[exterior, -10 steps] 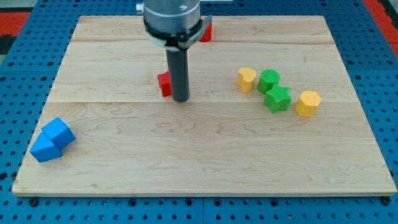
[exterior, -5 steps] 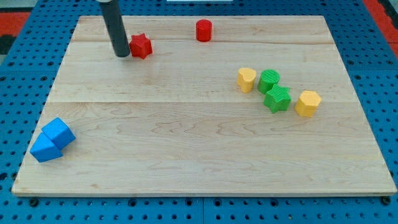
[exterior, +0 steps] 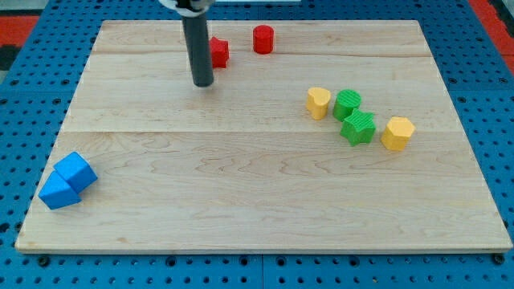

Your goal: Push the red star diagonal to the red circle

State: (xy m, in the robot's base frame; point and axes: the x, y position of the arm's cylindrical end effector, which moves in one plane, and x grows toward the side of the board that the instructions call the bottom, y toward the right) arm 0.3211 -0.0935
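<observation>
The red star [exterior: 218,52] lies at the far side of the wooden board [exterior: 257,201], left of centre, its left part hidden behind the rod, so only some points show. The red circle [exterior: 263,38], a short upright cylinder, stands just right of it and slightly farther, the two apart.

The dark rod comes down from the view's top, nearly upright, and my tip [exterior: 202,83] rests on the board near and just left of the star; whether it touches the star cannot be told. The rod ends bare, with nothing to open or close and nothing held.

To the right sit a yellow block [exterior: 318,103], two green blocks [exterior: 348,104] [exterior: 358,127] and another yellow block [exterior: 397,132]. Two blue blocks [exterior: 67,180] touch at the near left corner.
</observation>
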